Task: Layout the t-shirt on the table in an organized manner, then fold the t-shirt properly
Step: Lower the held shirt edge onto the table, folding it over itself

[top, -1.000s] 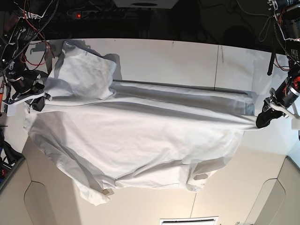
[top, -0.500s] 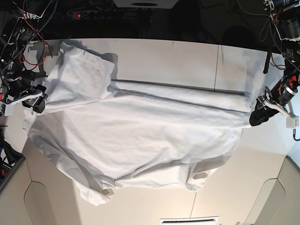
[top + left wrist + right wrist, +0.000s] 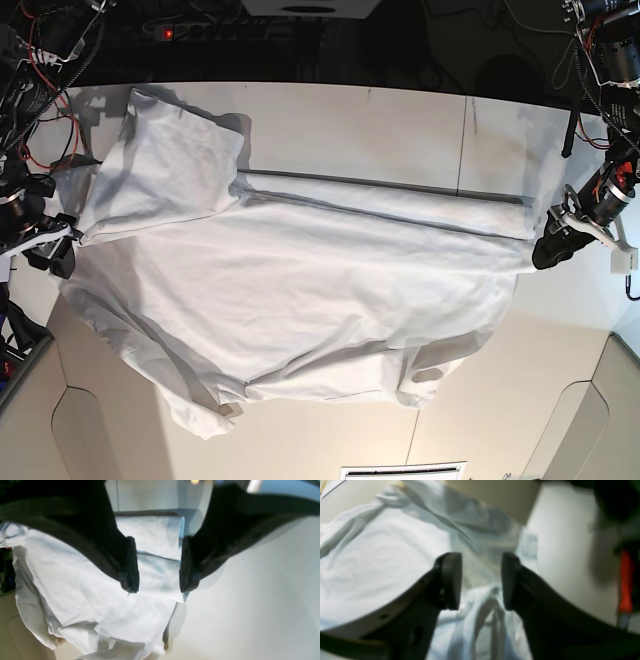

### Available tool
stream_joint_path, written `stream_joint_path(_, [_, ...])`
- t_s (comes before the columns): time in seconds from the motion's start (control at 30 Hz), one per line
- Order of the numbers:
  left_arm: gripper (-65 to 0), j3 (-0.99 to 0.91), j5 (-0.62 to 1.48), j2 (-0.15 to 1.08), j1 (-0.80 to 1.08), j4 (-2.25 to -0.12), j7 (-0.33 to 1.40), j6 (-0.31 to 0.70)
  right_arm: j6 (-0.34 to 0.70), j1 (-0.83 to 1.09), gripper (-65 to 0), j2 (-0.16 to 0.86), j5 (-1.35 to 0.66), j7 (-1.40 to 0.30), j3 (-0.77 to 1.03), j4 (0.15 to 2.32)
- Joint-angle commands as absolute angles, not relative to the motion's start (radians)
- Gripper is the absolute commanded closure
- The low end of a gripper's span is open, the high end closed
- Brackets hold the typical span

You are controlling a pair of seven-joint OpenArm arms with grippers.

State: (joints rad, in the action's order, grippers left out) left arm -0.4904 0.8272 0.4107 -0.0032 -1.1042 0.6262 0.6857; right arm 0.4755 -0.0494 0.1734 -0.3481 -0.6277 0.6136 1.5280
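The t-shirt point(image 3: 300, 290), no label legible, lies flat; both end effectors gape empty.

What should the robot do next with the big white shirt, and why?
Probably reach for the sleeve flopped over the t-shirt and pull it out flat. Both the left gripper and right gripper are open and empty, and the shirt lies wrinkled on the table.

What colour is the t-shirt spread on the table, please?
Plain white, no pattern; the soft wrinkled cotton t-shirt shows best in the base view.
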Motion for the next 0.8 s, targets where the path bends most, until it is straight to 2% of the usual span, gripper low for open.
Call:
stream_joint_path(0.0, [-30.1,-0.496,0.848,0.432,-0.016,-1.118,0.601,0.698,0.492,-0.066,-18.3,0.198,-0.382,-0.607,0.611,1.548])
stream_joint_path(0.1, [-30.1,-0.496,0.848,0.432,-0.016,-1.118,0.601,0.698,0.558,-0.062,0.0,0.222,-0.477,-0.680,0.616,1.563])
stream_joint_path(0.27, [-30.0,-0.496,0.846,0.432,-0.016,-1.118,0.602,0.698,0.566,0.019,0.0,0.213,-0.676,-0.902,0.674,1.715])
stream_joint_path(0.4, [-30.0,-0.496,0.846,0.432,-0.016,-1.118,0.602,0.698,0.584,0.138,0.0,0.214,-0.696,-0.985,0.728,1.854])
stream_joint_path(0.5, [-30.0,-0.496,0.848,0.432,-0.016,-1.118,0.602,0.698,0.584,0.212,0.0,0.213,-0.682,-0.973,0.746,1.866])
stream_joint_path(0.57, [-30.0,-0.496,0.848,0.432,-0.016,-1.118,0.602,0.698,0.584,0.234,0.0,0.213,-0.630,-0.897,0.741,1.826])
stream_joint_path(0.67, [-30.0,-0.496,0.849,0.432,-0.017,-1.118,0.602,0.698,0.584,0.215,0.0,0.220,-0.569,-0.796,0.732,1.713])
stream_joint_path(0.77, [-30.0,-0.496,0.848,0.432,-0.016,-1.118,0.602,0.698,0.585,0.159,0.0,0.251,-0.557,-0.790,0.707,1.580])
